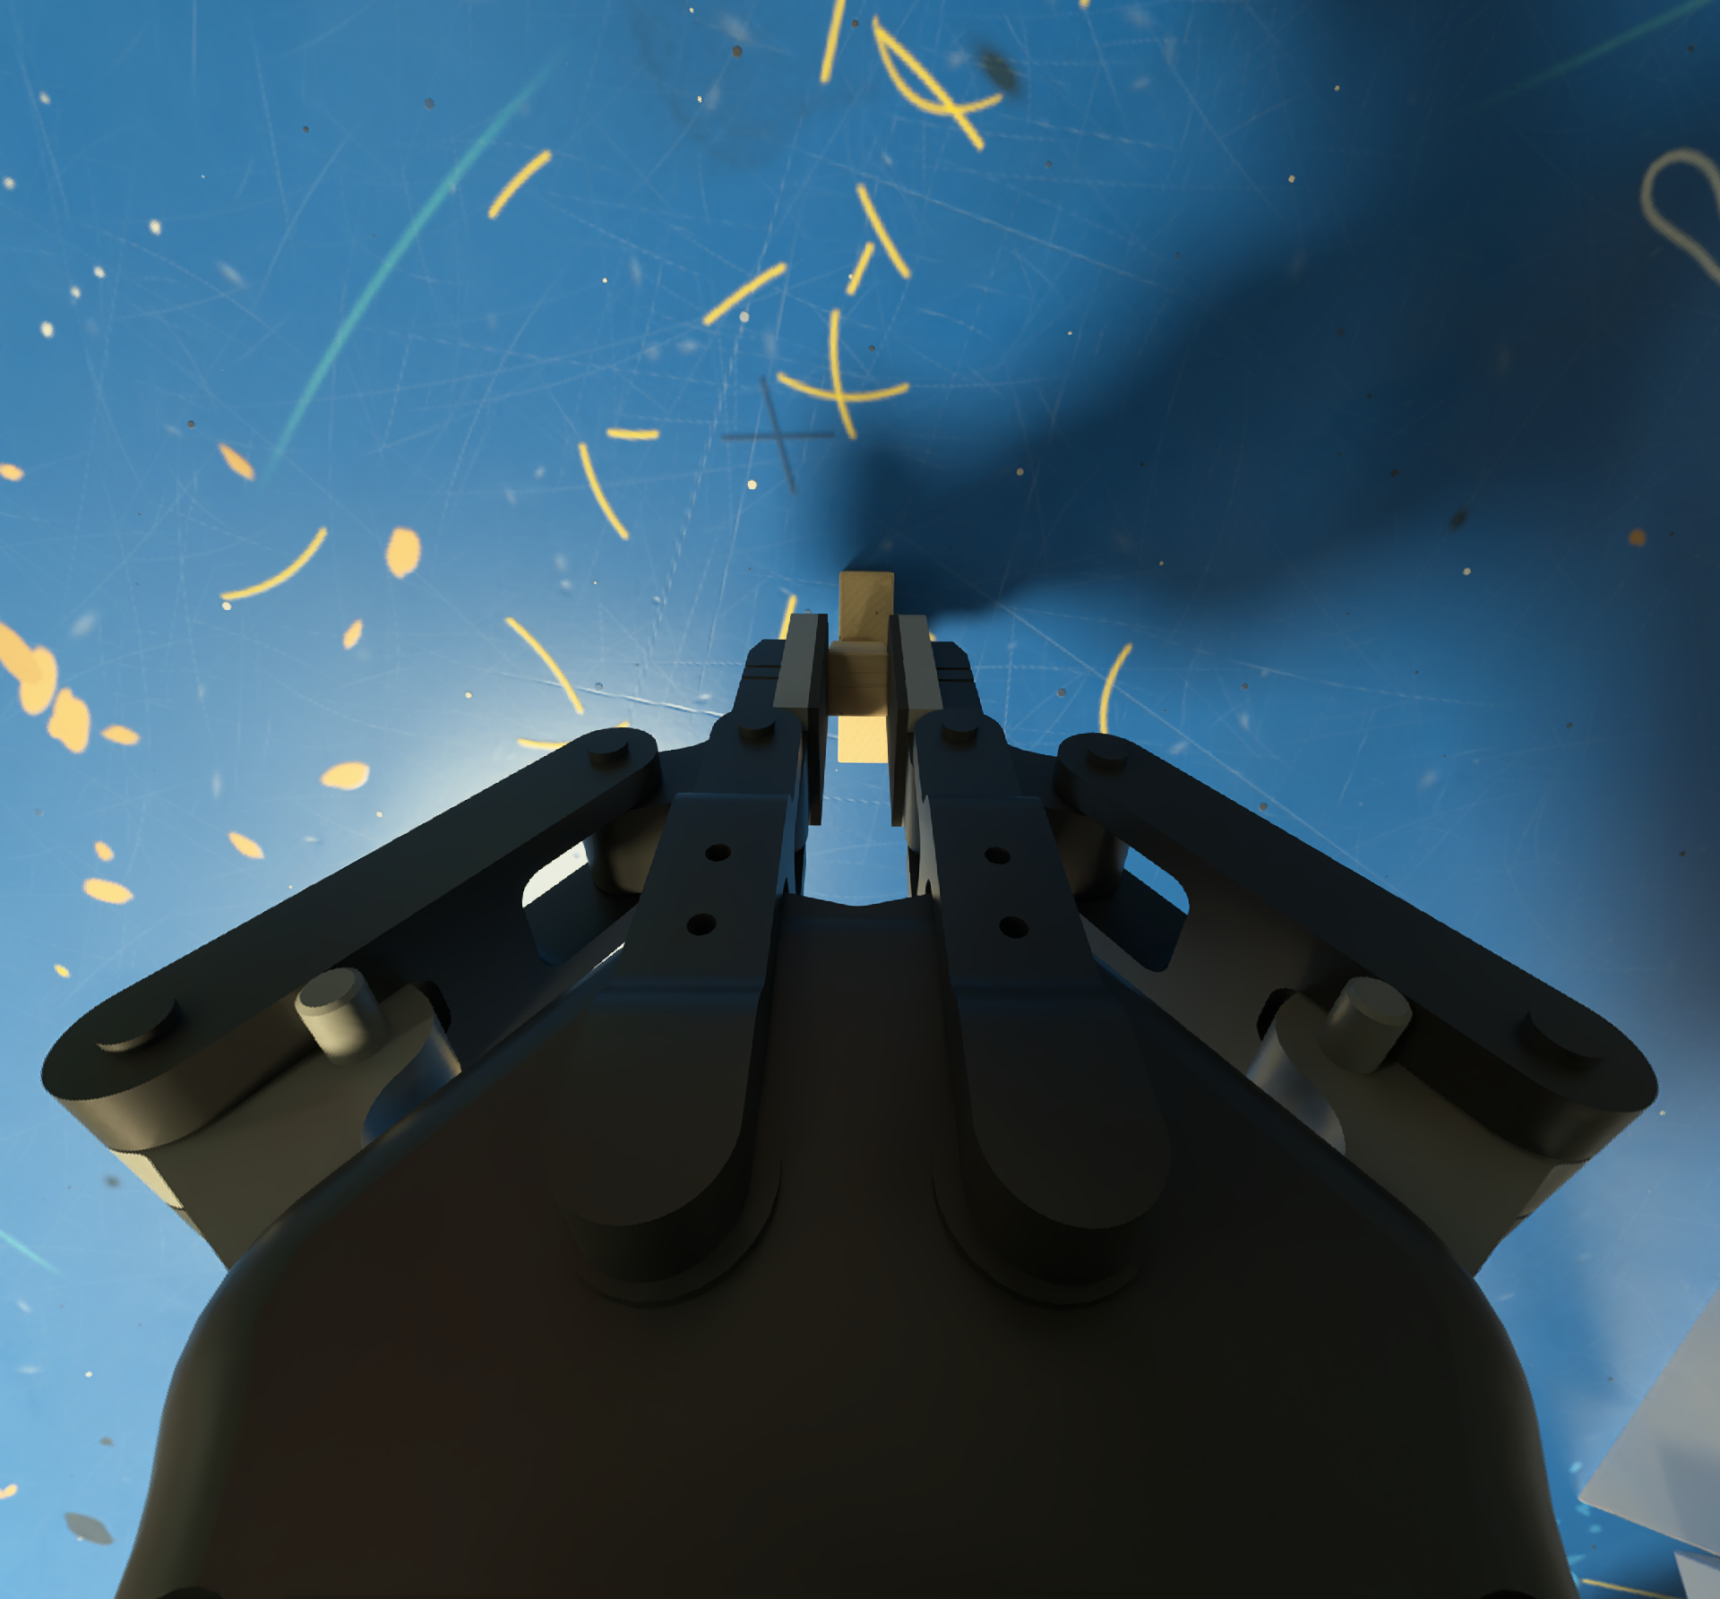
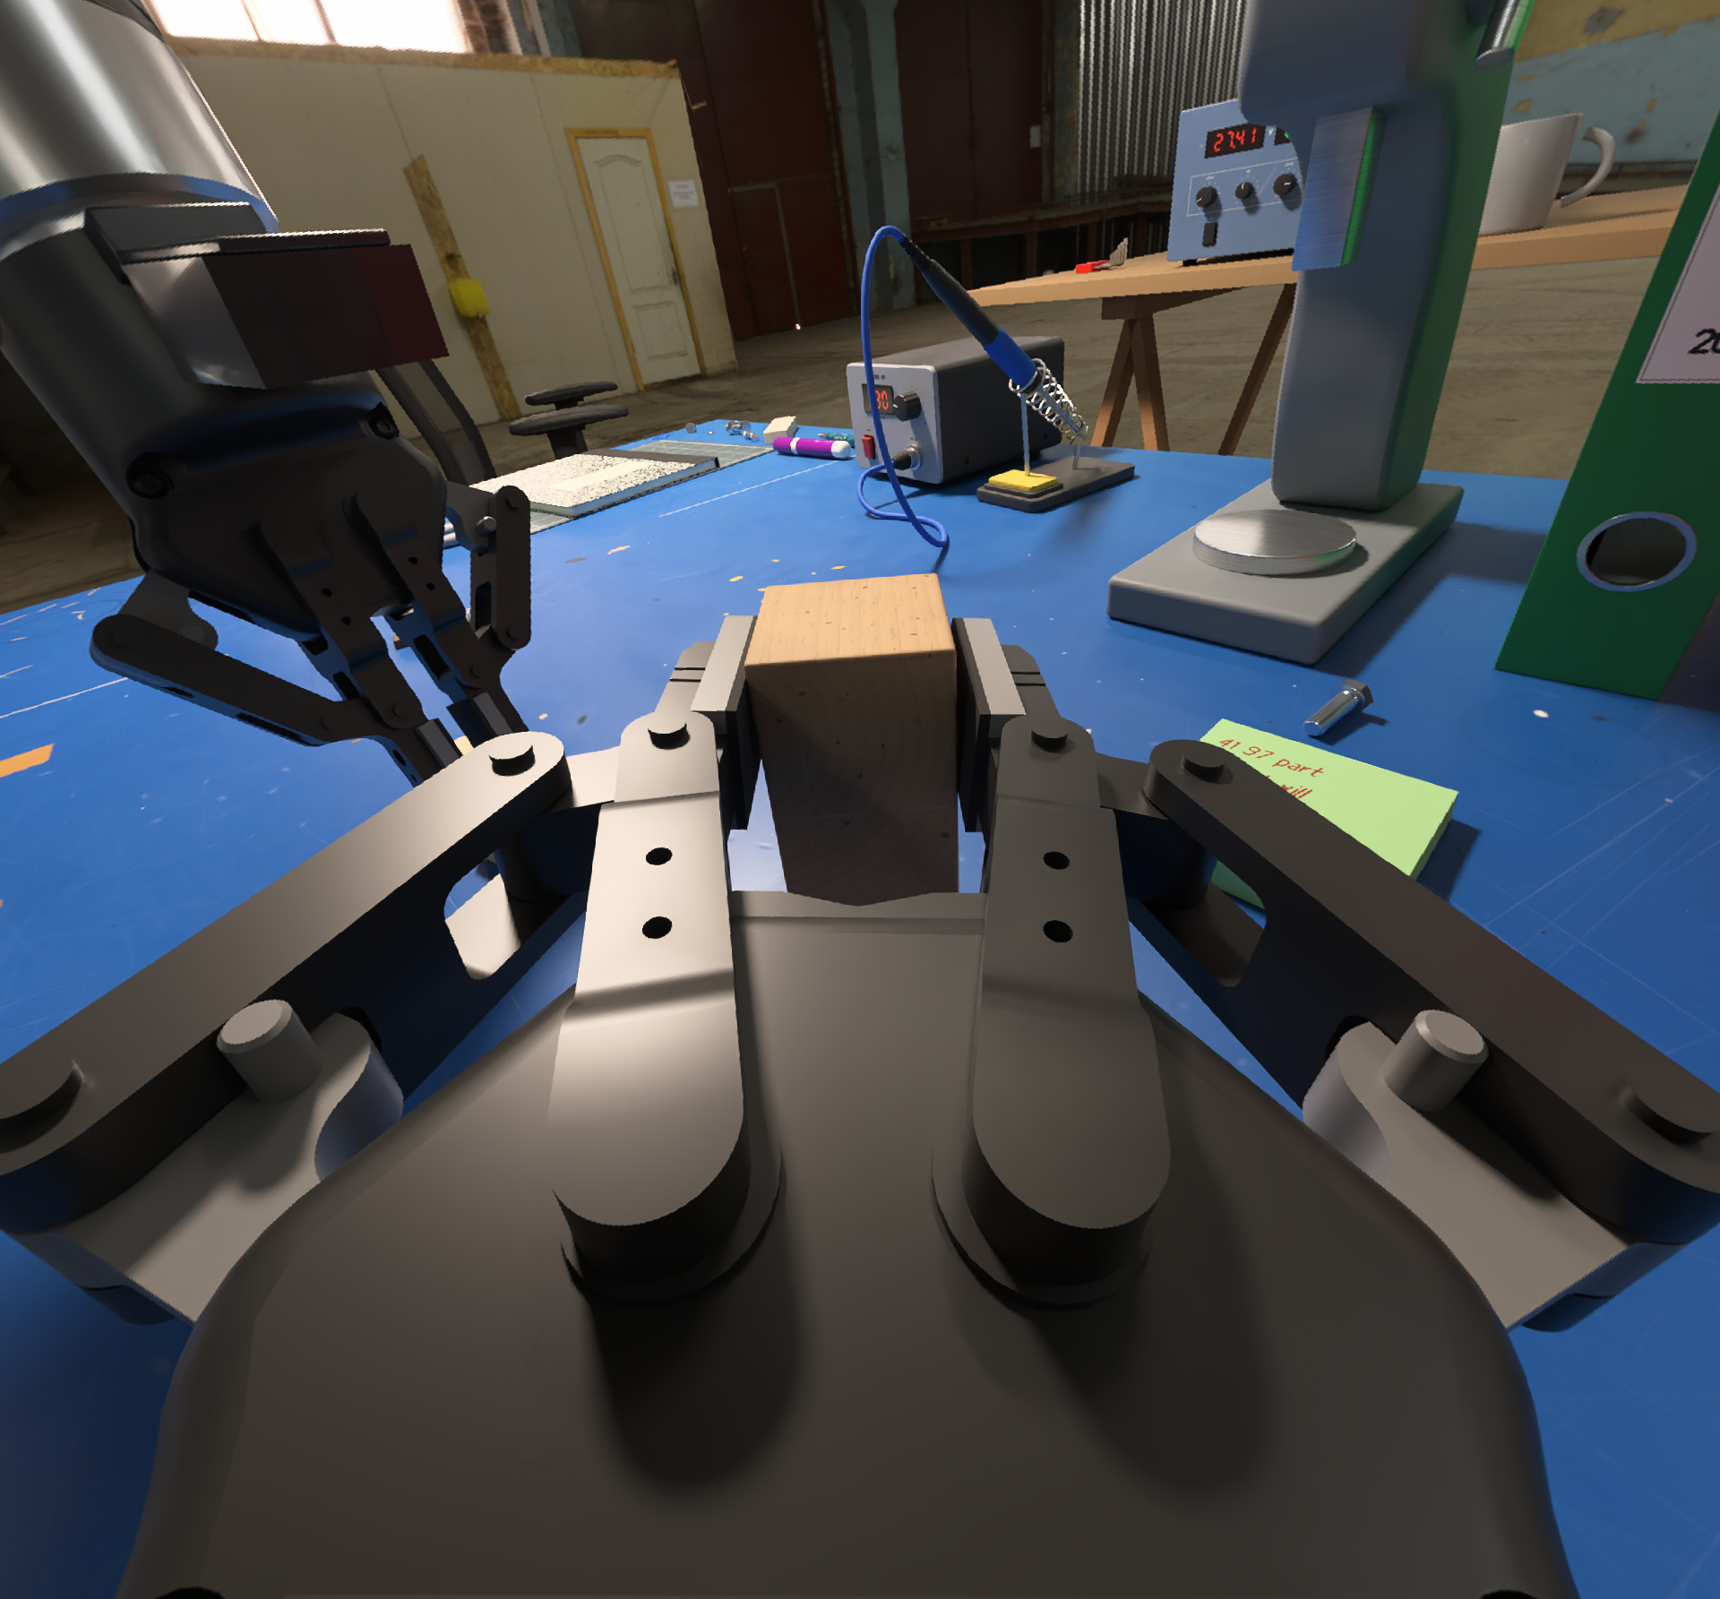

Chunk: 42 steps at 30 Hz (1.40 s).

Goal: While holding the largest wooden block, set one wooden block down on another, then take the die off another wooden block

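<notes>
In the left wrist view my left gripper (image 1: 856, 656) points down at the blue table (image 1: 372, 344) and is shut on a small wooden block (image 1: 854, 681). A second, paler wooden block (image 1: 866, 600) shows just beyond and below it; I cannot tell if they touch. In the right wrist view my right gripper (image 2: 852, 656) is shut on the largest wooden block (image 2: 852, 698), held above the table. The left gripper (image 2: 456, 717) shows to its left, tips low near the table and partly hidden. No die is in view.
A soldering station (image 2: 949, 419), a grey stand with a round plate (image 2: 1303, 549) and a green binder (image 2: 1629, 484) stand at the back right. A green note pad (image 2: 1340, 796), a bolt (image 2: 1336, 707), a notebook (image 2: 596, 479) and a purple marker (image 2: 810, 445) lie on the table.
</notes>
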Each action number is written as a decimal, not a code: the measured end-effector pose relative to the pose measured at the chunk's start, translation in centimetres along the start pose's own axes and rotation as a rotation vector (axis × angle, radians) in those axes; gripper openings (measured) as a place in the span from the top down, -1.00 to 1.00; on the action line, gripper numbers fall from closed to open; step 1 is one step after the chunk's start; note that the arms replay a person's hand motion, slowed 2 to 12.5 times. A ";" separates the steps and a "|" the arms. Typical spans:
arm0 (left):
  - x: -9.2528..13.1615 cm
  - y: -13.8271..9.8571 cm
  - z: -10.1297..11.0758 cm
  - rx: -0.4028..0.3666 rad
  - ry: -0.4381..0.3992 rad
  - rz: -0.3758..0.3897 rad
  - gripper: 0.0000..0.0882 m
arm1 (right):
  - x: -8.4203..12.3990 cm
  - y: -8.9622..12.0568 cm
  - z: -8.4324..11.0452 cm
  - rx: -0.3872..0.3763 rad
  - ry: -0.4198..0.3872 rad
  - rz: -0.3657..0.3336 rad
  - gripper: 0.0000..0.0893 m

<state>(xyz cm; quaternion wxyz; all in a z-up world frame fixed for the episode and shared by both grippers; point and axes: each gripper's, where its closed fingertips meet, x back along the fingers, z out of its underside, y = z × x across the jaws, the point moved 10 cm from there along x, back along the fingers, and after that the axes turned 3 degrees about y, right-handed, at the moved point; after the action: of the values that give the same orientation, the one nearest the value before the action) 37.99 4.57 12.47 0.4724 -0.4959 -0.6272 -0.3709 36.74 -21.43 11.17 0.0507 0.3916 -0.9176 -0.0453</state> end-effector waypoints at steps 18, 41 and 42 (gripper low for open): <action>1.6 0.2 0.5 0.032 -0.085 0.020 0.49 | 0.0 0.0 0.0 0.001 0.002 0.001 0.22; 12.6 3.4 9.7 0.322 -0.399 -0.164 -0.01 | 0.0 0.1 0.0 0.008 0.002 0.001 0.22; 13.0 3.7 10.4 0.351 -0.393 -0.185 -0.01 | 0.0 0.1 0.0 0.008 0.003 0.001 0.22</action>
<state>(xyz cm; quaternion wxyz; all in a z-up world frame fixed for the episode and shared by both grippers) 38.44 18.70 21.99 0.3846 -0.4095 -0.8041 -0.1946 36.70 -21.39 11.16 0.0503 0.3912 -0.9180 -0.0410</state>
